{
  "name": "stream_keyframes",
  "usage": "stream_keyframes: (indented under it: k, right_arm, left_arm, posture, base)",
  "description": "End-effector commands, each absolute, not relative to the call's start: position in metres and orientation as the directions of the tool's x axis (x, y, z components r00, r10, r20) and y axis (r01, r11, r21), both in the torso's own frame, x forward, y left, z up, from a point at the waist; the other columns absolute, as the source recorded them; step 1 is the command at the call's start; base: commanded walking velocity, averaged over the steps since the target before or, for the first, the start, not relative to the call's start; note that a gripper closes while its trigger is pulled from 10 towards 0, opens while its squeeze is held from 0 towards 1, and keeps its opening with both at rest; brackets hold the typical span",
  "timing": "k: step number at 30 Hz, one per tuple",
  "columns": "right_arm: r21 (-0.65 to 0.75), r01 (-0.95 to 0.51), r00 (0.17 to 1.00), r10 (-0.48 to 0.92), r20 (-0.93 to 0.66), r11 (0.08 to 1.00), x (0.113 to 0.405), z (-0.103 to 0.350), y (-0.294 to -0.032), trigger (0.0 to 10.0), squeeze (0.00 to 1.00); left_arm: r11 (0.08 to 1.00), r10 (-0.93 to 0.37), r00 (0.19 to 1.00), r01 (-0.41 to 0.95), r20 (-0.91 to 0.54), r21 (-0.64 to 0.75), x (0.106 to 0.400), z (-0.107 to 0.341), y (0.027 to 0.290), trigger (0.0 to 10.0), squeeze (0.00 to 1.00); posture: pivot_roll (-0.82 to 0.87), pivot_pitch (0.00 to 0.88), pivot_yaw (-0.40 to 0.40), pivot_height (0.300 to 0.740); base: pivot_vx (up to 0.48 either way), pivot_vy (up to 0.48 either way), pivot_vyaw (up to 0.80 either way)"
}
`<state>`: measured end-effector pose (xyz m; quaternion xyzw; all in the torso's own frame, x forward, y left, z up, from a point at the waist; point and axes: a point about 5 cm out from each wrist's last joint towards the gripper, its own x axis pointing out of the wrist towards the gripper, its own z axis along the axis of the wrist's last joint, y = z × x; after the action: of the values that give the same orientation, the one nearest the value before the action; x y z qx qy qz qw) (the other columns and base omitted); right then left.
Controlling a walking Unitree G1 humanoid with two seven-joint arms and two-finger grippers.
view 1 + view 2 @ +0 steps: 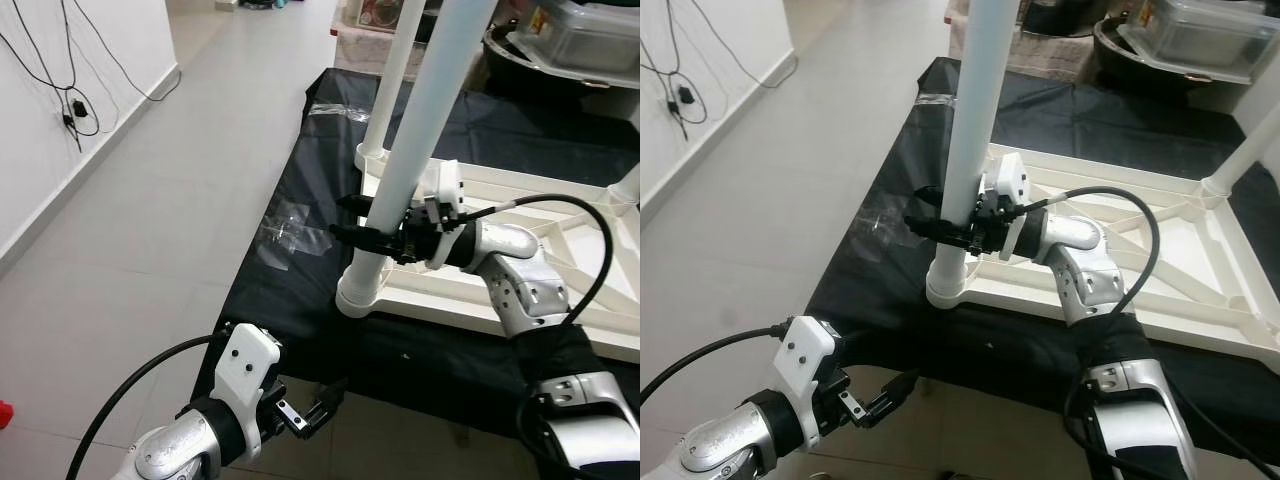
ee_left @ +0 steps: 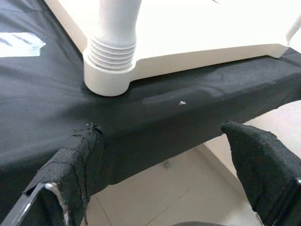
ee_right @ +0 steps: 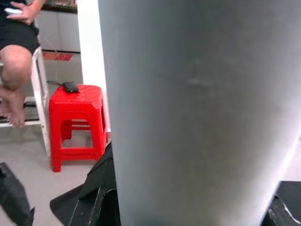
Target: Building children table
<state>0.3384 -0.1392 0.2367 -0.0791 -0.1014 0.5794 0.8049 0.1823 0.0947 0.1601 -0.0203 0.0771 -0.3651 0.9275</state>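
Your left gripper hangs nearest the camera, low over the floor just off the near edge of the black cloth, its fingers apart and holding nothing. Beyond it the cloth covers a low surface, and on it you have the white tabletop lying upside down, ribs showing. A white table leg stands upright in the threaded corner socket at the tabletop's near left corner; a second leg rises behind it. Your right gripper reaches across from the right and has its fingers clamped around the near leg, a little above the socket. In the right wrist view you can see a red stool and a seated person's leg.
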Motion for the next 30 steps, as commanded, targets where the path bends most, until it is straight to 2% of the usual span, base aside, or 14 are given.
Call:
stream_keyframes:
  k: [1,2,3,8,13,14,18,21,22,23,24,25,27,30]
  right_arm:
    - [-0.09,-0.911,0.407,0.912,-0.052,0.402,0.343,0.193,-0.141,10.0,0.0]
    - [-0.09,-0.911,0.407,0.912,-0.052,0.402,0.343,0.193,-0.141,10.0,0.0]
    - [-0.052,-0.876,0.481,0.876,-0.041,0.479,0.349,0.191,-0.142,10.0,0.0]
    - [-0.015,-0.803,0.596,0.801,-0.047,0.596,0.357,0.185,-0.146,10.0,0.0]
    - [-0.016,-0.75,0.661,0.75,-0.034,0.661,0.359,0.185,-0.149,10.0,0.0]
    - [0.002,-0.694,0.72,0.694,-0.008,0.72,0.358,0.186,-0.15,10.0,0.0]
    - [0.018,-0.674,0.738,0.674,-0.001,0.738,0.356,0.186,-0.15,10.0,0.0]
    - [0.031,-0.591,0.806,0.592,-0.03,0.806,0.354,0.182,-0.153,10.0,0.0]
    - [0.043,-0.458,0.886,0.46,-0.063,0.888,0.357,0.179,-0.16,10.0,0.0]
    - [0.043,-0.458,0.886,0.46,-0.063,0.888,0.357,0.179,-0.16,10.0,0.0]
    - [0.062,-0.224,0.968,0.229,-0.097,0.973,0.359,0.175,-0.173,10.0,0.0]
    - [0.075,0.003,0.993,0.006,-0.117,0.997,0.357,0.173,-0.182,10.0,0.0]
    - [0.075,0.003,0.993,0.006,-0.117,0.997,0.357,0.173,-0.182,10.0,0.0]
    - [0.141,0.312,0.946,-0.293,-0.139,0.94,0.353,0.175,-0.181,10.0,0.0]
  left_arm:
    - [0.73,-0.683,0.716,0.674,-0.142,-0.112,0.182,0.157,0.091,10.0,0.0]
    - [0.73,-0.683,0.716,0.674,-0.142,-0.112,0.182,0.157,0.091,10.0,0.0]
    - [0.73,-0.683,0.717,0.674,-0.14,-0.112,0.182,0.157,0.091,10.0,0.0]
    - [0.73,-0.683,0.717,0.674,-0.137,-0.114,0.182,0.157,0.091,10.0,0.0]
    - [0.73,-0.684,0.717,0.674,-0.136,-0.115,0.182,0.158,0.091,10.0,0.0]
    - [0.73,-0.683,0.718,0.674,-0.134,-0.113,0.183,0.158,0.091,10.0,0.0]
    - [0.731,-0.683,0.719,0.673,-0.132,-0.113,0.183,0.159,0.091,10.0,0.0]
    - [0.735,-0.678,0.723,0.669,-0.13,-0.115,0.185,0.159,0.091,10.0,0.0]
    - [0.736,-0.677,0.725,0.667,-0.129,-0.115,0.187,0.159,0.091,10.0,0.0]
    - [0.736,-0.677,0.725,0.667,-0.129,-0.115,0.187,0.159,0.091,10.0,0.0]
    - [0.737,-0.676,0.726,0.667,-0.126,-0.113,0.188,0.159,0.091,10.0,0.0]
    - [0.737,-0.675,0.727,0.666,-0.122,-0.11,0.19,0.159,0.09,10.0,0.0]
    - [0.737,-0.675,0.727,0.666,-0.122,-0.11,0.19,0.159,0.09,10.0,0.0]
    - [0.74,-0.673,0.732,0.665,-0.111,-0.101,0.196,0.16,0.09,10.0,0.0]
  posture:
    - [0.14,0.186,-0.102,0.74]
    - [0.14,0.186,-0.102,0.74]
    - [0.13,0.188,-0.101,0.74]
    - [0.13,0.191,-0.101,0.74]
    - [0.13,0.195,-0.104,0.74]
    - [0.13,0.196,-0.102,0.74]
    - [0.13,0.197,-0.102,0.74]
    - [0.12,0.195,-0.098,0.74]
    - [0.12,0.193,-0.096,0.74]
    - [0.12,0.193,-0.096,0.74]
    - [0.12,0.186,-0.095,0.74]
    - [0.11,0.184,-0.094,0.74]
    - [0.11,0.184,-0.094,0.74]
    - [0.11,0.177,-0.087,0.74]
  base:
    - [0.0,0.0,0.0]
    - [0.0,0.0,0.0]
    - [0.0,0.0,0.0]
    - [0.0,0.0,0.0]
    - [0.0,0.0,0.0]
    - [0.0,0.0,0.0]
    - [0.0,0.0,0.0]
    - [0.0,0.0,0.0]
    - [0.0,0.0,0.0]
    - [0.0,0.0,0.0]
    - [0.0,0.0,0.0]
    - [0.0,0.0,0.0]
    - [0.0,0.0,0.0]
    - [0.0,0.0,0.0]
